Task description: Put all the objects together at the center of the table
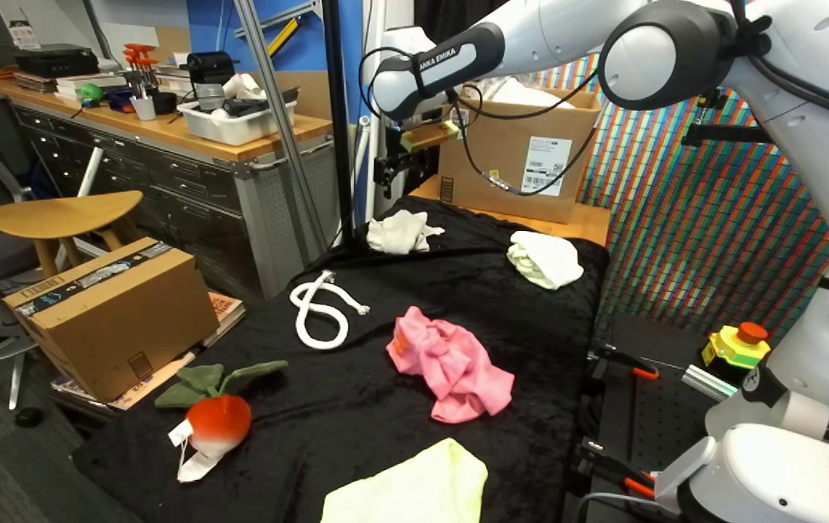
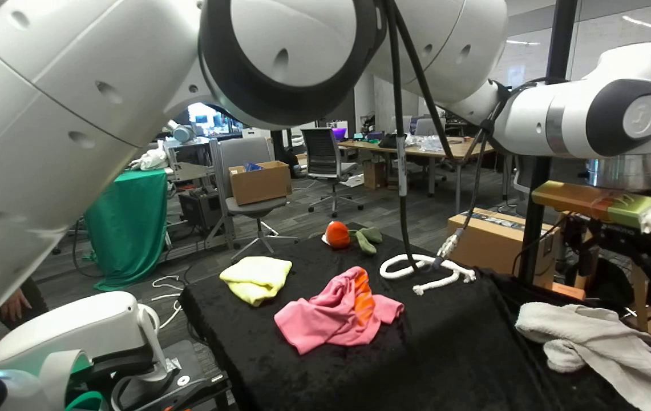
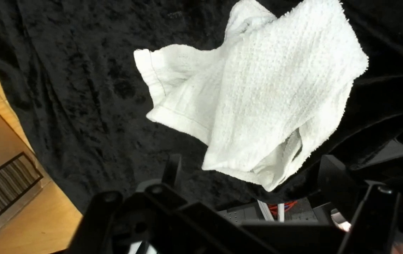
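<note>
Six soft things lie spread over a black-draped tabletop (image 1: 530,327). A white robot arm (image 1: 639,62) rises beside one long edge; a cardboard box (image 1: 500,138) stands beyond one short edge. The end effector (image 3: 251,160) hangs over the box-end corner farther from the arm's base, its two fingers (image 3: 332,174) spread wide. Below, apart from it, a crumpled white towel (image 3: 279,81) lies near that corner, with a black post (image 1: 338,109) just outside the edge. A pale folded cloth (image 1: 548,260) sits at the box end's other corner. A bunched pink cloth (image 1: 454,370) lies near the middle. A looped white rope (image 1: 322,344) lies toward the long edge away from the base, and a plush radish (image 1: 219,421) near that edge's opposite corner. A yellow cloth (image 2: 257,277) lies near the short edge opposite the box. The widest bare stretch runs from the pink cloth to the box end.
</note>
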You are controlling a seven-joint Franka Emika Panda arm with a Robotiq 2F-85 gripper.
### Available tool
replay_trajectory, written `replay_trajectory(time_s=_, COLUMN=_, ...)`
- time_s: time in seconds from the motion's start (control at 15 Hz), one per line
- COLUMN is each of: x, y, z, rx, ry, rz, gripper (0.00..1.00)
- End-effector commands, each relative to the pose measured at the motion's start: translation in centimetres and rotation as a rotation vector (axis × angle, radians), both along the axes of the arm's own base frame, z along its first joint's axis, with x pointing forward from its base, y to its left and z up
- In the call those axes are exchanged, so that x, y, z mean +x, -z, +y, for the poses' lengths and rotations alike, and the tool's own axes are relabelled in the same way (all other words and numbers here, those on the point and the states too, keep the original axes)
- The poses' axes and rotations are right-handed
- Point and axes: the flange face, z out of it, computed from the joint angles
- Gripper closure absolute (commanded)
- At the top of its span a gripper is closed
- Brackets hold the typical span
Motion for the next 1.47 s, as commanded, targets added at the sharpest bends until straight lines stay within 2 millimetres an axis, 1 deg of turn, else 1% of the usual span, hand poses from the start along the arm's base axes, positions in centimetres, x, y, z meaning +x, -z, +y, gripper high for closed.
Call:
replay_trajectory(time_s=0.0, x=0.3, y=2.4, z=-0.2, rx=-0.007, ry=0.015, rz=0.007, gripper=0.00)
replay_trajectory(time_s=0.27, x=0.2, y=5.1, z=-0.7, rx=-0.006, ry=0.031, rz=0.046, gripper=0.00)
replay_trajectory(time_s=0.6, x=0.1, y=7.1, z=-0.8, rx=0.006, ry=0.044, rz=0.076, gripper=0.00)
replay_trajectory(time_s=0.87, x=0.1, y=7.7, z=-0.6, rx=0.016, ry=0.056, rz=0.087, gripper=0.00)
replay_trajectory(time_s=1.27, x=0.1, y=7.9, z=-0.6, rx=0.021, ry=0.070, rz=0.087, gripper=0.00)
replay_trajectory(time_s=1.33, x=0.1, y=7.9, z=-0.6, rx=0.020, ry=0.071, rz=0.089, gripper=0.01)
replay_trajectory(time_s=1.4, x=0.1, y=7.9, z=-0.6, rx=0.021, ry=0.071, rz=0.091, gripper=0.07)
